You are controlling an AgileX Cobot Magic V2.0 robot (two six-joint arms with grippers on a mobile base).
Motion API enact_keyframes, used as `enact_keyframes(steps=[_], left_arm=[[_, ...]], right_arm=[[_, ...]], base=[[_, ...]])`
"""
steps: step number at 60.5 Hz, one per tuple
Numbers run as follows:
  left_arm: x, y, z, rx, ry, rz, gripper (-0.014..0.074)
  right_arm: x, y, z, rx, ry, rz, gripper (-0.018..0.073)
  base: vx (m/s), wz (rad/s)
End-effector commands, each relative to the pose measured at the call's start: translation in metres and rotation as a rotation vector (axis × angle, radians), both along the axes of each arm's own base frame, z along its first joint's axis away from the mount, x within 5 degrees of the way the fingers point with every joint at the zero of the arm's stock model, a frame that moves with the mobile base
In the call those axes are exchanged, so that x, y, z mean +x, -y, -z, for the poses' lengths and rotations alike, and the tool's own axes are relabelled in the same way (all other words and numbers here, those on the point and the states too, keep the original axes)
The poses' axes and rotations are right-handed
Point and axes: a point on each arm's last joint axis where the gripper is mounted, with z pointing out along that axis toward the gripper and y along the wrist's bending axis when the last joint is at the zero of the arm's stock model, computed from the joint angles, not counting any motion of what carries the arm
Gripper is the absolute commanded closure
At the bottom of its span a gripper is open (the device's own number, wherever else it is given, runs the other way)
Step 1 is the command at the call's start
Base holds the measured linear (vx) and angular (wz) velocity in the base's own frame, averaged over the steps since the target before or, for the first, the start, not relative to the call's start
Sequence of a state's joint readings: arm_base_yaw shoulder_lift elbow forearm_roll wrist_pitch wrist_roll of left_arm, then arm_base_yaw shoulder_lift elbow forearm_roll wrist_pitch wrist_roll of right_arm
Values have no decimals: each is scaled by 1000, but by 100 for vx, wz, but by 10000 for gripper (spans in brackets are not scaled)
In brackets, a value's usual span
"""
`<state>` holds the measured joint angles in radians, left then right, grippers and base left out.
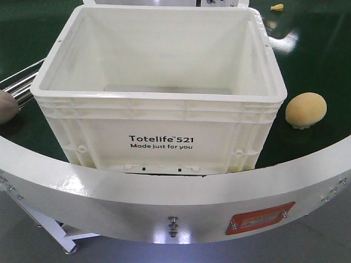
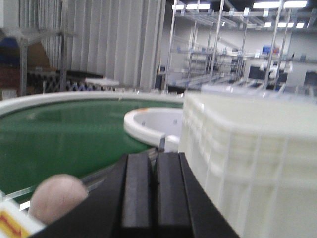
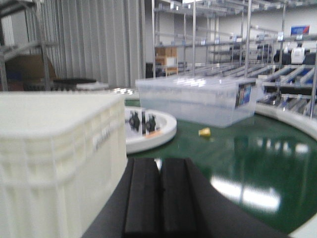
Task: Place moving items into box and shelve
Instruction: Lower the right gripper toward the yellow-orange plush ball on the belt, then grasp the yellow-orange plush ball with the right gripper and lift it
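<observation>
A white Totelife crate stands on the green conveyor, open and empty inside. A round yellow-tan item lies on the belt to its right. A small yellow item lies at the far right; it also shows in the right wrist view. A pinkish-grey rounded item sits at the left edge and shows in the left wrist view. My left gripper is shut and empty, left of the crate. My right gripper is shut and empty, right of the crate.
The conveyor's white outer rim curves across the front. A white inner hub sits mid-belt. A clear plastic bin stands on the belt beyond. Metal rails show at left. Shelving racks fill the background.
</observation>
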<state>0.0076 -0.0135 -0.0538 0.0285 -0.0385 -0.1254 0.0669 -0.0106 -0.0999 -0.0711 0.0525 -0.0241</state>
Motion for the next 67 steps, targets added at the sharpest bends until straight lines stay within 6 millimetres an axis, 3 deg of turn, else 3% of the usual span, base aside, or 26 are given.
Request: enact_keyframes(steps=[1, 13, 22, 40, 52, 60, 67], left_arm=[[-17, 0, -49, -21, 165, 8, 610], [-28, -1, -114, 38, 51, -15, 610], [-19, -1, -142, 121, -162, -28, 610], [21, -1, -117, 139, -570, 2, 610], [27, -1, -113, 73, -621, -5, 606], [27, -2, -113, 45, -617, -9, 536], [27, -2, -113, 49, -616, -9, 382]], right_arm=[[-14, 1, -46, -2, 141, 9, 575], [-14, 3, -96, -32, 79, 31, 575], [5, 3, -109, -41, -89, 43, 575], [53, 1, -73, -47, -553, 51, 575], [75, 0, -58, -22, -699, 58, 557], [90, -1, -48, 3, -764, 71, 452], [102, 0, -41, 35, -802, 100, 266]], base=[[0, 0], [0, 0], [0, 0], [0, 0], [0, 0], [0, 0], [0, 0]])
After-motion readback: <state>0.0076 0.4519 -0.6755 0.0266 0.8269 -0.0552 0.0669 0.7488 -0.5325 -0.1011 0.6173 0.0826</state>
